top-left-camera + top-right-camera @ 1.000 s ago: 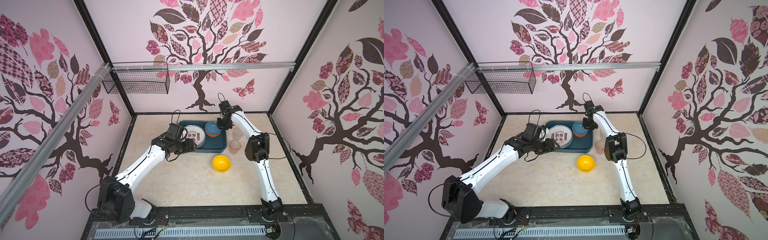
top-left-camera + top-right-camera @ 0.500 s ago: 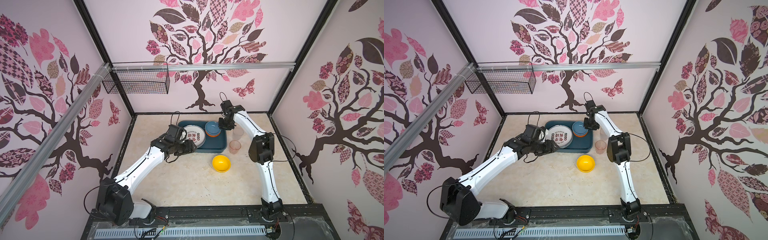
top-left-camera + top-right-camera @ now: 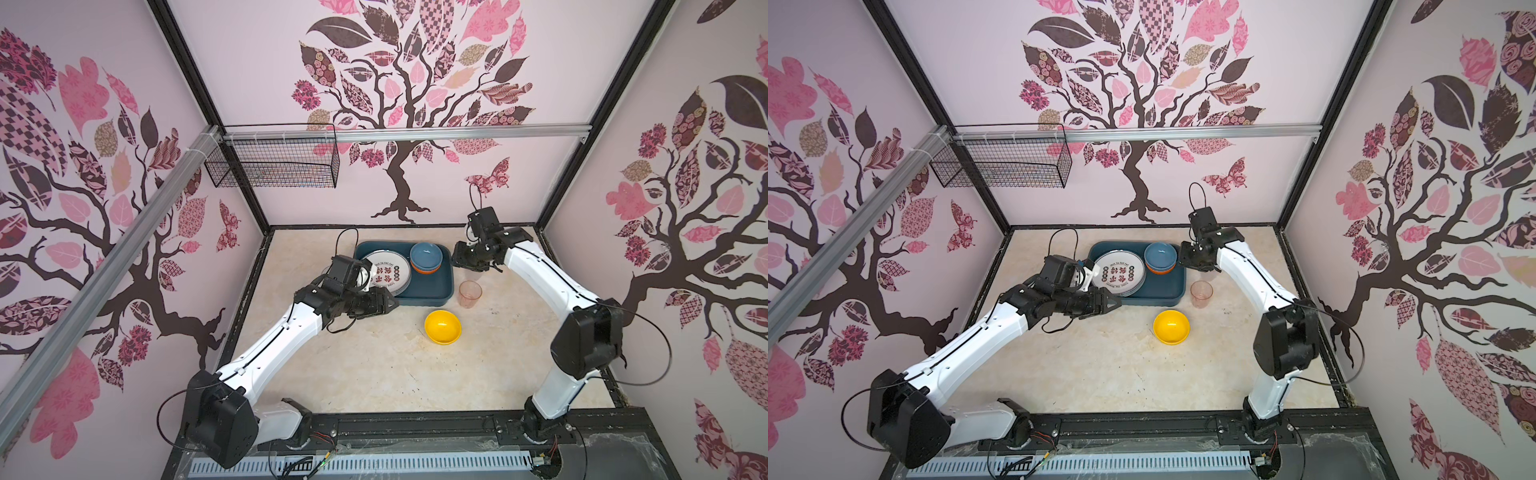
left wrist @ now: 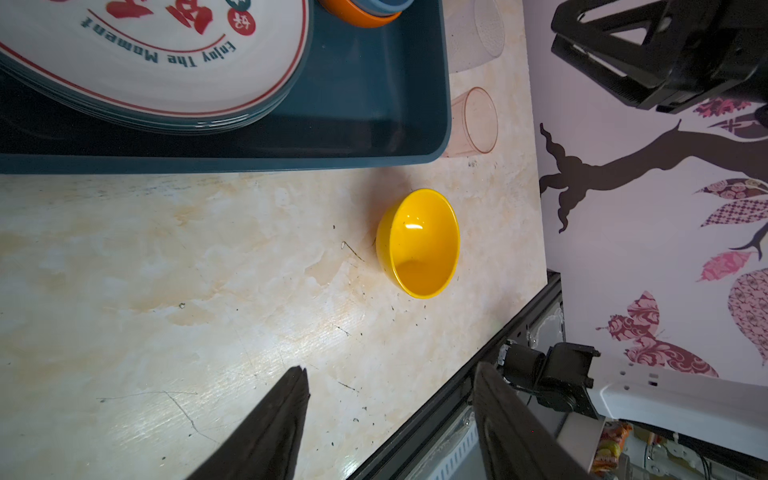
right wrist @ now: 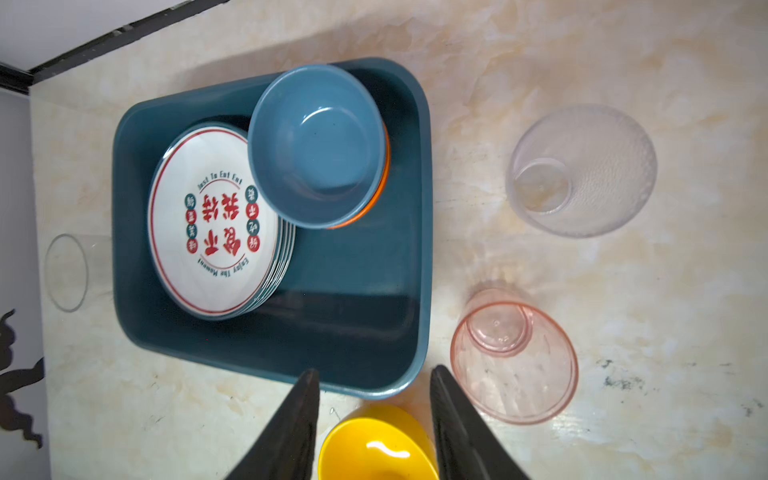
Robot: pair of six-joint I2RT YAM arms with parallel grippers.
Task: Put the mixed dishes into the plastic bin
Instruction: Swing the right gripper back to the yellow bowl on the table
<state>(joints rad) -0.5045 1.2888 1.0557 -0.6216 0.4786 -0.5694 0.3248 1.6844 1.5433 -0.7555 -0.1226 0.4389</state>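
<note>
Marbled tabletop [image 5: 582, 62]: a small orange bowl [image 5: 380, 187] shows only its rim beneath the round blue bowl [image 5: 316, 145] inside the dark teal rectangular plastic bin [image 5: 353, 291]. Left gripper [image 4: 390, 368] and right gripper [image 5: 374, 370] hover, jaws parted, empty.

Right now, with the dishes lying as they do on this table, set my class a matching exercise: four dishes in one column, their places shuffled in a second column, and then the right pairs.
Column one:
1. blue bowl
2. yellow bowl
3. pinkish cup
4. stack of printed plates

Column two:
A. on the table, nearer the robot's base than the bin
B. inside the bin, on the left arm's side
C. nested in the orange bowl inside the bin
D. upright on the table, just off the bin's right wall

Pairs: 1-C, 2-A, 3-D, 4-B.
</note>
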